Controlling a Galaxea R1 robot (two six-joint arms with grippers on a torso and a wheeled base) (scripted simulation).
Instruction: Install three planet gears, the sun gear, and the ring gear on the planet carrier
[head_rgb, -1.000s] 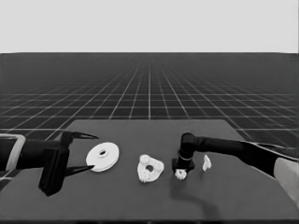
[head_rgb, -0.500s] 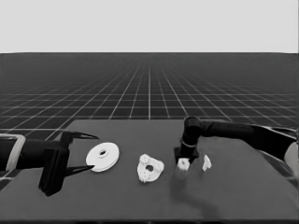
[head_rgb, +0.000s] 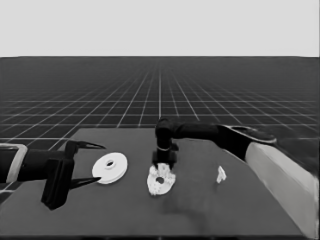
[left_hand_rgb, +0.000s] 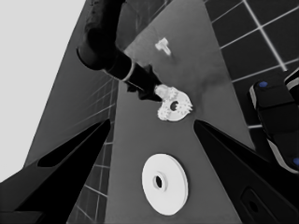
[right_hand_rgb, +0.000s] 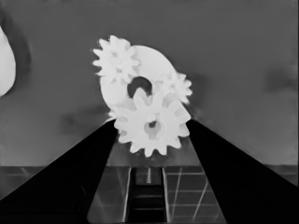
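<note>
My right end effector (right_hand_rgb: 150, 135) pinches a gear (right_hand_rgb: 152, 123) just over the smaller round part (head_rgb: 161, 180), mid-table, two gears (right_hand_rgb: 115, 59) already on it. Larger round part (head_rgb: 110, 167) lies left of it. Left end effector (head_rgb: 87, 162), spread, waits at the table's (head_rgb: 200, 210) left end.

Dim, soft-edged, faint smudgy shadows

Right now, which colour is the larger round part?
White, the larger round part; the left wrist view shows it best.
</note>
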